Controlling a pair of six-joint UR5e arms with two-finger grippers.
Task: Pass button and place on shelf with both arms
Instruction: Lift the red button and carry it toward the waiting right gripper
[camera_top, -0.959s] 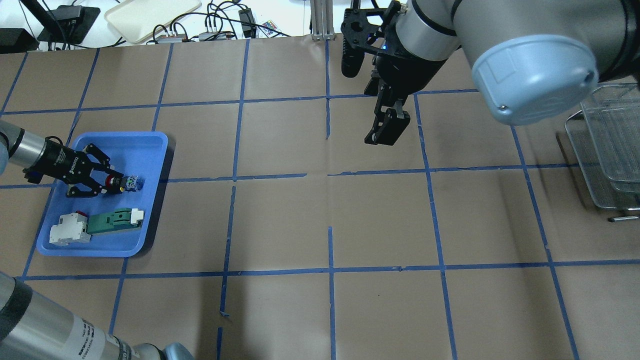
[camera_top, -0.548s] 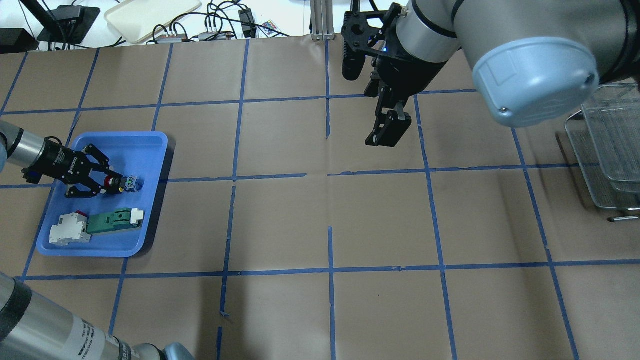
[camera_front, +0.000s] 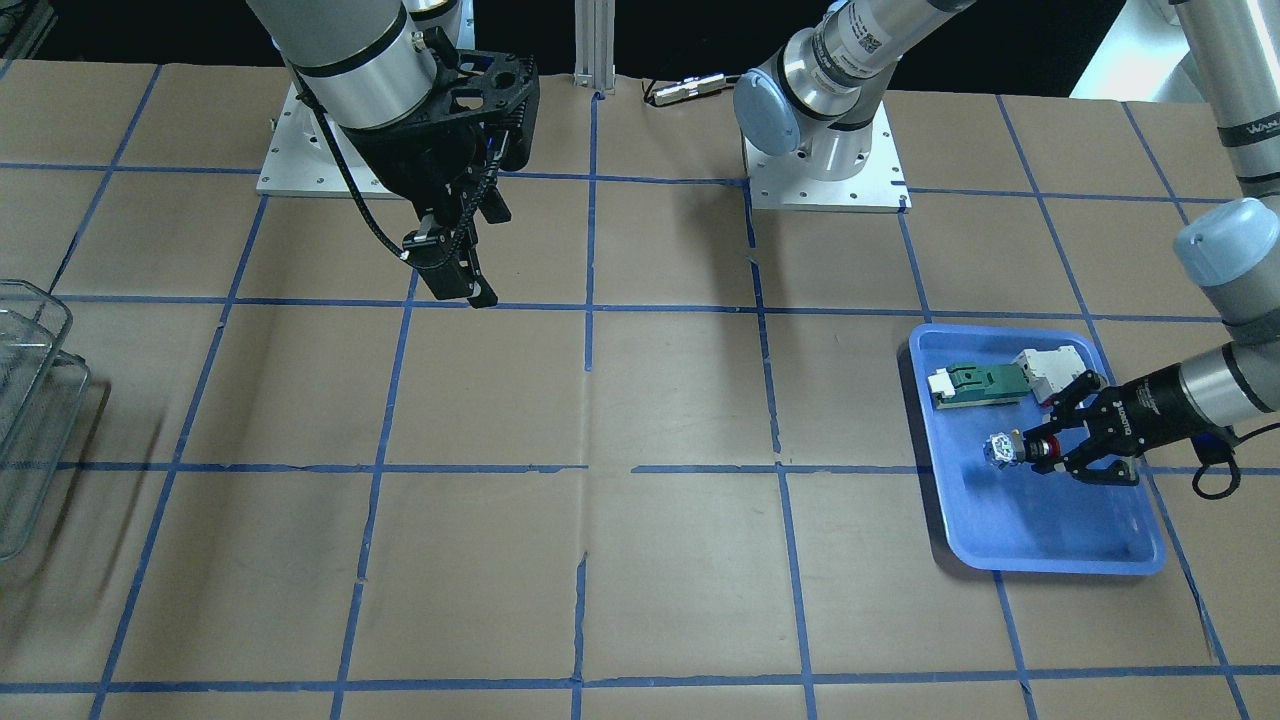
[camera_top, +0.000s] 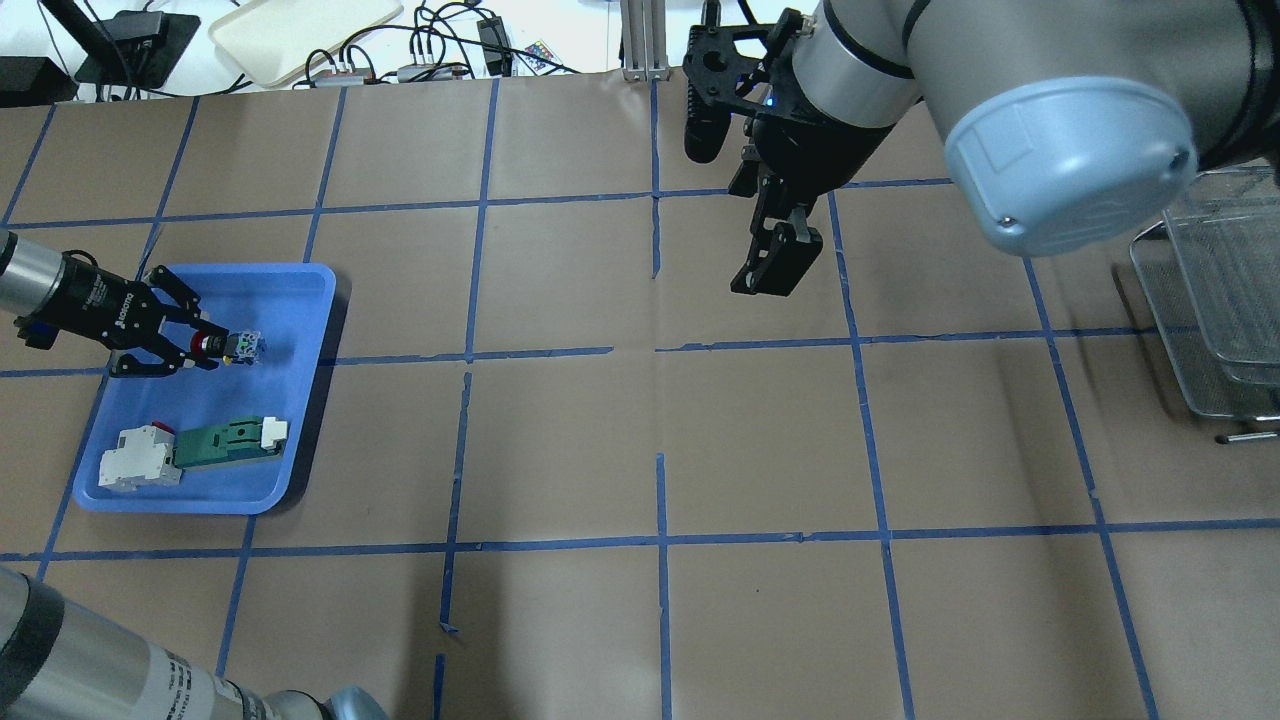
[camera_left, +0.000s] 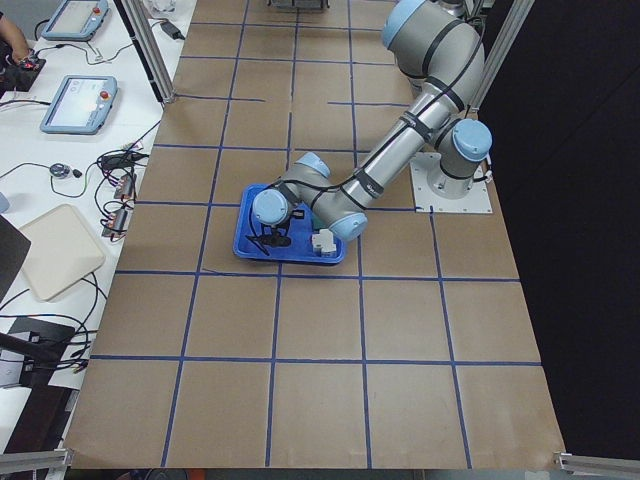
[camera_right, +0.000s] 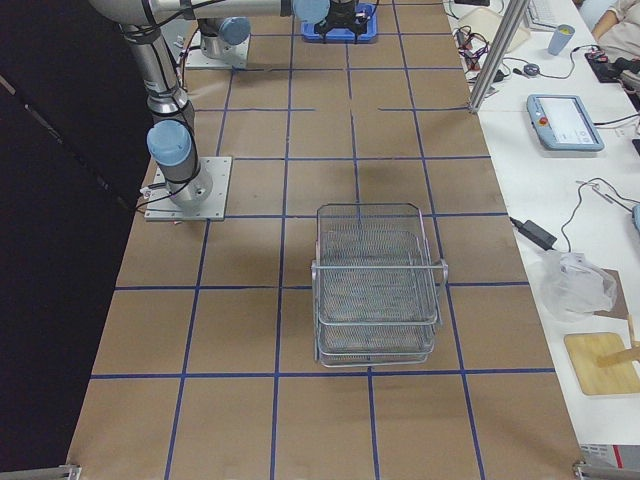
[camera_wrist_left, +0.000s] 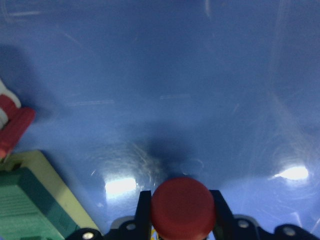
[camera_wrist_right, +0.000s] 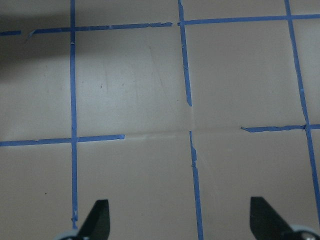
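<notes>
Overhead exterior: button (camera_top: 243, 346) hangs over the blue tray (camera_top: 300, 285), in the half away from the green-and-white part (camera_top: 225, 442) and white block (camera_top: 140, 460). It looks lifted clear of the tray floor. Left gripper (camera_top: 203, 347) is clamped on its red-cap-and-collar end, block end pointing out.

Judgement: light, rigid plastic. The round cap is likely slick, so the squarer block is the better hold for the receiver.

Right gripper (camera_top: 775, 265) hovers well away from the tray, fingers apart, empty. Shelf (camera_top: 1215, 300) stands farther still.
</notes>
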